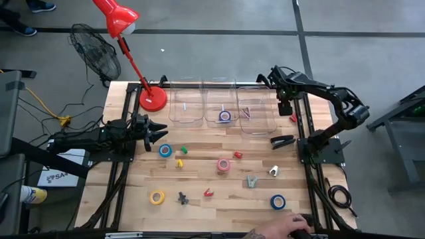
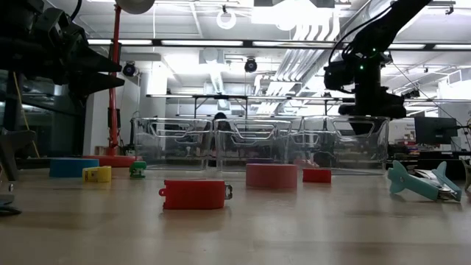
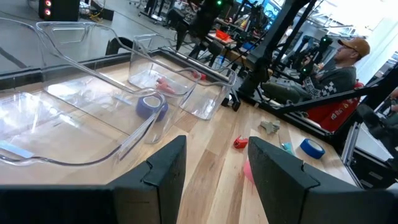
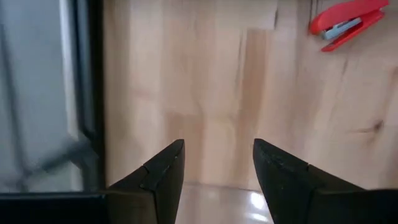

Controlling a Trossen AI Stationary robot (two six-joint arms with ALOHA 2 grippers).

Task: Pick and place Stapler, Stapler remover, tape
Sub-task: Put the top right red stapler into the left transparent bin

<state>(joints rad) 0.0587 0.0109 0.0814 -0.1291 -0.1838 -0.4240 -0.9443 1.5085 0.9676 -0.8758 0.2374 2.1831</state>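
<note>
- We are looking down on a wooden bench (image 1: pixel 219 192) carrying everything.
- We are seeing three clear bins (image 1: pixel 222 105) sitting in a row along the bench's far edge; the middle one is holding a purple tape roll (image 1: pixel 225 116), and the one nearest the right edge is holding a small red item.
- A red lamp (image 1: pixel 152 98) is standing on its round base at the far left corner.
- We are finding the left gripper (image 1: pixel 161 133) hanging near the left edge with its fingers spread and nothing between them, just beside a blue tape roll (image 1: pixel 165 151).
- The right gripper (image 1: pixel 284 108) is hovering near the far right corner, fingers apart and empty, above a red stapler (image 4: pixel 347 22).
- A black stapler (image 1: pixel 282 141) is lying near the right edge.
- We are spotting a pink tape roll (image 1: pixel 223 165) mid-bench, a yellow tape roll (image 1: pixel 157 196) toward the near left, and a second blue roll (image 1: pixel 277 202) toward the near right.
</note>
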